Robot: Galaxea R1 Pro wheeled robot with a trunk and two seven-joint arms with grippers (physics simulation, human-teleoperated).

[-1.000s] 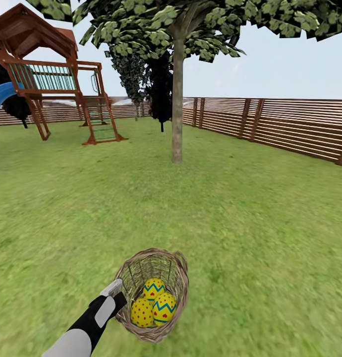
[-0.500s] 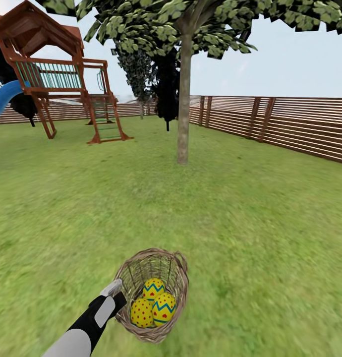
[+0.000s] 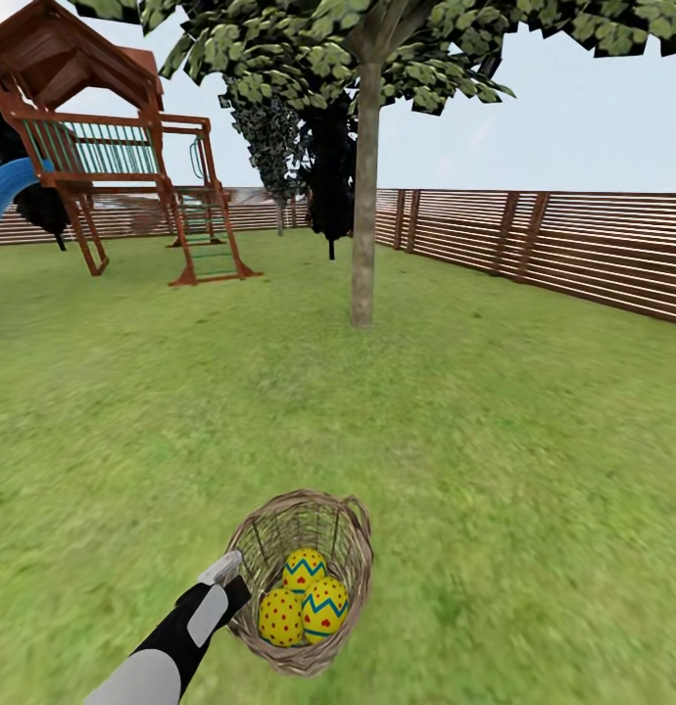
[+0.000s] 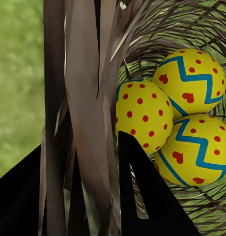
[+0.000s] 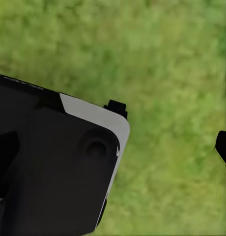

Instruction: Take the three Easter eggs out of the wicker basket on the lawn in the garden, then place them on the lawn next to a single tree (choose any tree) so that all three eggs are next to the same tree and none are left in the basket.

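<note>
Head view, progress: all three Easter eggs [image 3: 304, 599] lie in the wicker basket [image 3: 279, 534], so none is placed yet; every egg remains to be taken out and set by the tree [image 3: 364, 245].
Head view, basket: it is carried by the left gripper [image 3: 227, 578], which grasps the rim on the basket's left side; whether the basket touches the lawn [image 3: 495, 421] cannot be told.
Head view, tree: its trunk rises well beyond the basket, with open grass between; the play set [image 3: 113, 157] and the fence [image 3: 573, 245] stand further off.
Left wrist view: the two dark fingers [image 4: 147, 196] straddle the basket wall [image 4: 83, 123], clamped on it; the eggs [image 4: 142, 115] sit just inside, touching one another, a grip detail the head view leaves unclear.
Right wrist view: grass passes under the right gripper [image 5: 157, 142]; its fingers stand apart with nothing between them.
</note>
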